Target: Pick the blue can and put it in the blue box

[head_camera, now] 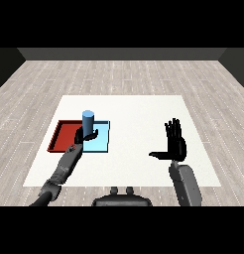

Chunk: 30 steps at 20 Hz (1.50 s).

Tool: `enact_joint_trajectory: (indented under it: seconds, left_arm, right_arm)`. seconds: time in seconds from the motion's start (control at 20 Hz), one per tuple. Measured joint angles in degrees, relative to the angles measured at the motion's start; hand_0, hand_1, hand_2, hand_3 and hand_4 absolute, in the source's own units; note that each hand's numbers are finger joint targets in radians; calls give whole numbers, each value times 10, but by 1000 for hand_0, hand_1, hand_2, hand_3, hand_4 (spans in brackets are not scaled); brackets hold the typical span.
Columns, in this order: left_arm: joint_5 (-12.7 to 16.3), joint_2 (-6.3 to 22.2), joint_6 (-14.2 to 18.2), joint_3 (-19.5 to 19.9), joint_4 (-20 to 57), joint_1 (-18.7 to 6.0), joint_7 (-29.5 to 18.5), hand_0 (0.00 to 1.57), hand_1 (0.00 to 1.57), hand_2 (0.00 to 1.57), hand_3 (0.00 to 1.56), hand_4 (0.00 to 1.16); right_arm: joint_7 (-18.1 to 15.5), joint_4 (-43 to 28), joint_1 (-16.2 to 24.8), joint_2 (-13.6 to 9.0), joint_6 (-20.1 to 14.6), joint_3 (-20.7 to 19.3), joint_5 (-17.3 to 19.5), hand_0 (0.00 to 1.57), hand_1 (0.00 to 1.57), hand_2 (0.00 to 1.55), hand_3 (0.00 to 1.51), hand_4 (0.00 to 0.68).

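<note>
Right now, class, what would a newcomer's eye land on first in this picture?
First, the blue can, upright with the left robot hand curled round it, over the seam where the red tray meets the light blue tray. Next, the right robot hand, open and raised above the white table.

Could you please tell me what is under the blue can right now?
The left hand curls round the blue can over the light blue tray. The hand covers the can's base, so contact with the tray cannot be seen.

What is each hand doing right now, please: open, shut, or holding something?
Left hand: shut on the blue can, over the light blue tray.
Right hand: open, fingers straight, holding nothing.
</note>
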Motion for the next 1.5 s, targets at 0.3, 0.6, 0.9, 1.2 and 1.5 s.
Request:
enact_joint_trajectory:
  seconds: [0.3,0.6,0.9,1.2,1.5]
  left_arm:
    - [-28,14,8,17,141,-65,27,1571,1571,1544,1401,992]
    - [-59,4,13,14,261,-118,62,1522,1522,1397,1141,906]
    - [-90,-16,21,-2,320,-140,83,1537,1537,1418,337,835]
    - [-94,-18,-7,2,337,-152,99,317,317,383,467,774]
    - [-107,-33,21,-3,344,-154,111,0,0,0,0,0]
  right_arm:
    - [-3,38,-23,7,-3,-12,10,0,0,0,0,0]
    - [-10,84,-40,20,-1,-23,6,0,0,0,0,0]
    - [-23,114,-39,21,17,-38,-3,0,0,0,0,0]
    - [-41,118,-25,21,34,-41,-5,0,0,0,0,0]
    - [-48,118,-16,25,49,-45,-15,0,0,0,0,0]
